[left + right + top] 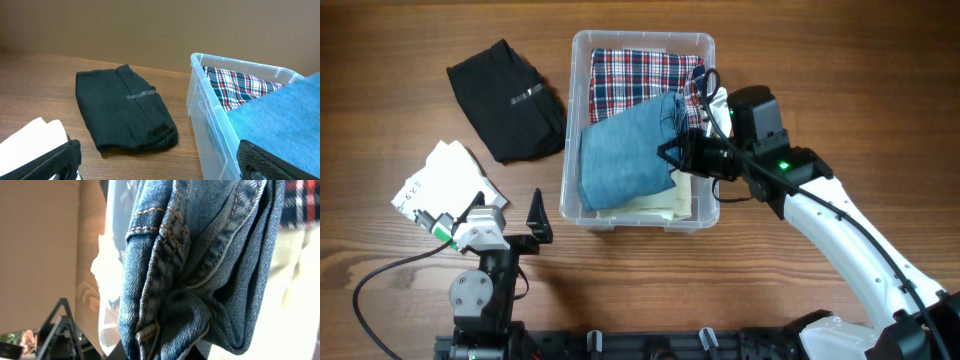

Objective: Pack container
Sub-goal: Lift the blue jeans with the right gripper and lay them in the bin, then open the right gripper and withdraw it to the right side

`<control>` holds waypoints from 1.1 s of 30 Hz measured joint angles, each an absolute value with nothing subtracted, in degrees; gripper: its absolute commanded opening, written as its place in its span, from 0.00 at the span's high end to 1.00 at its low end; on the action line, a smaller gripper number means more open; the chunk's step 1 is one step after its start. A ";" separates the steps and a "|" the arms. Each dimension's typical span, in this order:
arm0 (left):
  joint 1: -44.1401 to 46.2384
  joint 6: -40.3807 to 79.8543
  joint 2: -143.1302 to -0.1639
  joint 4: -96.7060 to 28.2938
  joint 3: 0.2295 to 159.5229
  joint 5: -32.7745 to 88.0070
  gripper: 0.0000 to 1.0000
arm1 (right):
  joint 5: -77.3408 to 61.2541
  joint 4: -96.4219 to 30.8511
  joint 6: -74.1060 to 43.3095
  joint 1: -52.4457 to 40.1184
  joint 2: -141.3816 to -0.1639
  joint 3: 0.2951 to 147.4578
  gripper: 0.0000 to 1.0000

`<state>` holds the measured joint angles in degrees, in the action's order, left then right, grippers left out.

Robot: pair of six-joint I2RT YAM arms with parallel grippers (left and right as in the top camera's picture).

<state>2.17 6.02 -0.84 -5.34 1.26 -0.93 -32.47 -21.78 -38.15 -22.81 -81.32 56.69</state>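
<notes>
A clear plastic container (640,36) holds a red plaid shirt (640,75) at the far end. Folded blue jeans (628,150) lie on top of a cream garment (655,208). My right gripper (678,150) reaches over the container's right wall and is shut on the jeans' edge. In the right wrist view the denim (200,255) fills the frame and bunches between the fingers of the right gripper (165,352). A folded black garment (510,100) lies left of the container. My left gripper (538,220) rests open near the front edge, with nothing in it (160,167).
A white folded item with a label (445,180) lies at the front left, beside the left gripper's fingers. Through the left wrist camera, the black garment (125,107) is ahead and the container wall (200,100) is to the right.
</notes>
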 measured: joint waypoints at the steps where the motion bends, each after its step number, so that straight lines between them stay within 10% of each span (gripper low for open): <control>1: 2.17 6.02 -0.84 -5.34 1.26 -0.93 0.00 | -32.47 -22.87 -37.36 -22.81 -81.32 56.69 0.96; 5: 2.17 6.04 -0.84 -5.34 1.26 -0.93 0.00 | -32.47 -24.03 -36.01 -22.85 -81.32 56.69 0.95; 15: 2.17 6.04 -0.84 -5.34 1.26 -0.93 0.00 | -29.43 -26.68 -28.05 -22.85 -81.32 54.74 0.25; 33: 2.17 6.04 -0.84 -5.32 1.26 -0.93 0.00 | -10.92 -42.65 -7.20 -23.38 -80.95 68.25 0.34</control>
<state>2.17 6.04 -0.84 -5.32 1.26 -0.93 -10.92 -42.65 -7.20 -23.38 -80.95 68.25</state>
